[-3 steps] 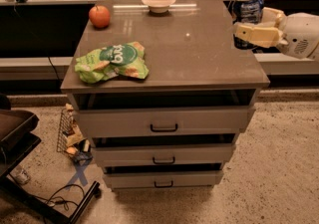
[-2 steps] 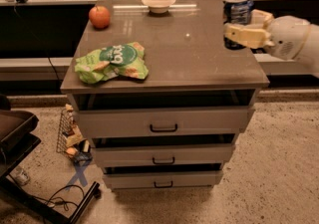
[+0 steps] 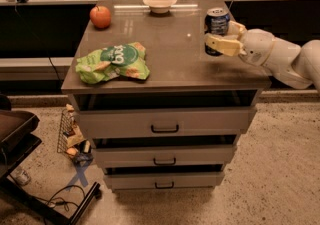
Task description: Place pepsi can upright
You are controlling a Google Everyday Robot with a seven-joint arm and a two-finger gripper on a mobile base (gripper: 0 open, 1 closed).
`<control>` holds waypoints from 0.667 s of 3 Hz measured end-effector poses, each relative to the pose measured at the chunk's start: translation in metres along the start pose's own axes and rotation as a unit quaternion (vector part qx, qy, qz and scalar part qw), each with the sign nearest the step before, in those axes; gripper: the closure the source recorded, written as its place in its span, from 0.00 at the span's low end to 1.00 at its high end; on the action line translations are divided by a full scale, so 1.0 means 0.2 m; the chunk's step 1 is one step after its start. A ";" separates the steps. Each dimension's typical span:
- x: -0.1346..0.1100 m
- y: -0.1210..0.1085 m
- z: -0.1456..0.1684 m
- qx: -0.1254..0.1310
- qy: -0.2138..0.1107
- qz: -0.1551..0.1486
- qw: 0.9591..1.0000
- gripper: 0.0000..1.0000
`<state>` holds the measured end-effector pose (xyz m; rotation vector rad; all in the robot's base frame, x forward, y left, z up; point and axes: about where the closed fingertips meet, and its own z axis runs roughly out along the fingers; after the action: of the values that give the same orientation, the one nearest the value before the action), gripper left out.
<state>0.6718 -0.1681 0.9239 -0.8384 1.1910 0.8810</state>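
The pepsi can (image 3: 217, 23), blue with a silver top, stands upright in my gripper (image 3: 221, 36) over the right part of the brown cabinet top (image 3: 170, 54). My gripper is shut on the can, its cream fingers (image 3: 223, 45) around the can's sides. The white arm reaches in from the right edge of the view. The can's base is held above the top.
A green chip bag (image 3: 115, 61) lies at the front left of the top. A red apple (image 3: 100, 17) sits at the back left and a white bowl (image 3: 159, 2) at the back middle. Three drawers are below. A dark chair base (image 3: 30, 169) stands at the lower left.
My gripper has carried the can leftward from beyond the cabinet's right edge to over its right part.
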 end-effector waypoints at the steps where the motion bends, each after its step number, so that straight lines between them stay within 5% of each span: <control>1: 0.07 -0.06 0.03 -0.057 -0.007 -0.017 0.998 1.00; 2: 0.10 -0.09 0.04 -0.100 0.001 -0.031 0.994 1.00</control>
<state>0.6946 -0.1670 0.9066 -1.0337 1.0845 0.9588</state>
